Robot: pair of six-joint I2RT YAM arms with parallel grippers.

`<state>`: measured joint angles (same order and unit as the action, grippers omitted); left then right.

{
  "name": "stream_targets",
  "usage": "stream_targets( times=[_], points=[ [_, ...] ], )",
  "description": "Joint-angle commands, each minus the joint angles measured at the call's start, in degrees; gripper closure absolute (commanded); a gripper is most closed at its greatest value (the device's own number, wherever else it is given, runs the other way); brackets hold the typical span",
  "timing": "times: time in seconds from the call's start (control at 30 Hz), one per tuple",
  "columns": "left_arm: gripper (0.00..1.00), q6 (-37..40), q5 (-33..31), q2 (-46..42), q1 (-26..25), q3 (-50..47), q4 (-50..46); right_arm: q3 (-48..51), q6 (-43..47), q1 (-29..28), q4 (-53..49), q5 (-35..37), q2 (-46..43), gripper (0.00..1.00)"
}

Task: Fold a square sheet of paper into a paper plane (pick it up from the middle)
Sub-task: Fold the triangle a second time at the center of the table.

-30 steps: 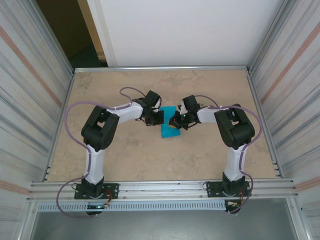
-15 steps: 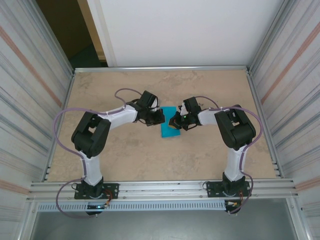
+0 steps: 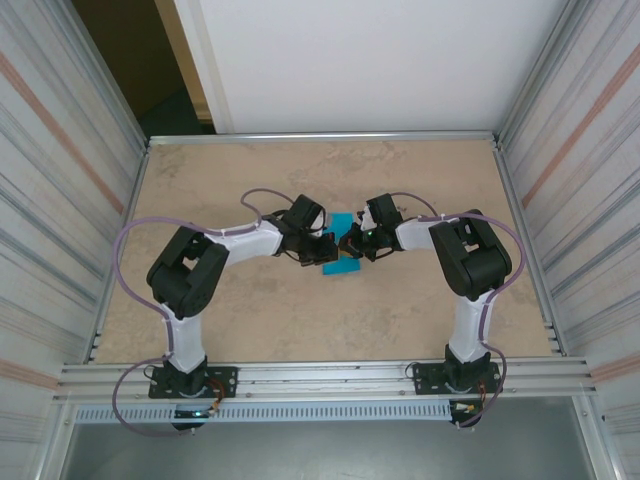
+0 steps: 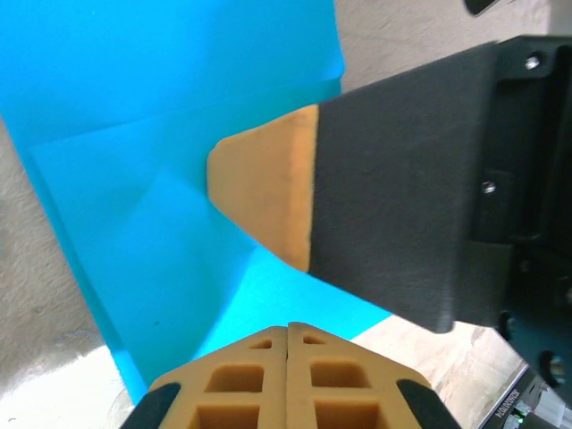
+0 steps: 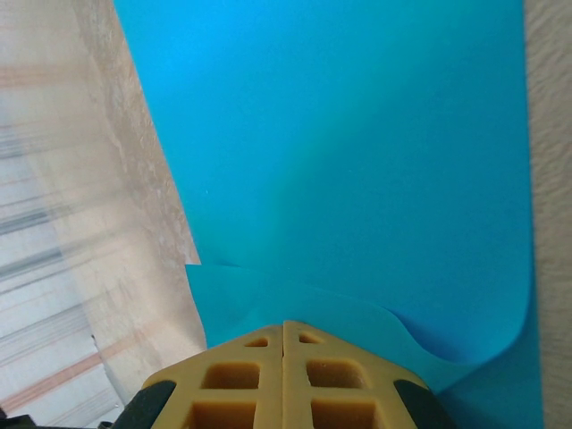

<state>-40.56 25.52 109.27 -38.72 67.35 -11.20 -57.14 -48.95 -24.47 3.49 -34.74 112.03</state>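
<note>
The square sheet of paper (image 3: 341,266) is teal-blue, creased into a smaller shape, and lies flat at the middle of the table. My left gripper (image 3: 324,249) is shut, its tips over the paper's left part. From the other side my right gripper (image 3: 351,244) is shut too, tips down on the sheet. In the left wrist view the paper (image 4: 134,134) shows diagonal creases, my own closed tips (image 4: 288,327) sit low, and the right gripper's fingers (image 4: 268,192) press on the sheet. In the right wrist view the paper (image 5: 357,134) has a slightly lifted fold edge just ahead of my closed tips (image 5: 284,324).
The beige table (image 3: 250,320) is boxed in by striped walls (image 3: 70,200) left and right and a white panel (image 3: 360,60) behind. An aluminium rail (image 3: 320,378) runs along the near edge by the arm bases. Purple cables (image 3: 130,235) loop off both arms.
The left arm has swung inward to the right, bringing its shut gripper from beside the paper's upper left edge onto the sheet. The right arm and the paper have stayed put.
</note>
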Motion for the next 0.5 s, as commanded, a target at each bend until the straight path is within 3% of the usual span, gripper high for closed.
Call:
stream_targets(
  times=[0.0, 0.47],
  points=[
    [1.00, -0.49, -0.06, 0.71, -0.77, -1.15, 0.22, 2.55, -1.06, 0.56, -6.49, 6.89, 3.76, 1.00],
    [1.00, 0.30, -2.23, 2.65, -0.75, -1.08, -0.57, 2.47, -1.02, 0.66, -7.08, 7.04, 3.93, 1.00]
  ],
)
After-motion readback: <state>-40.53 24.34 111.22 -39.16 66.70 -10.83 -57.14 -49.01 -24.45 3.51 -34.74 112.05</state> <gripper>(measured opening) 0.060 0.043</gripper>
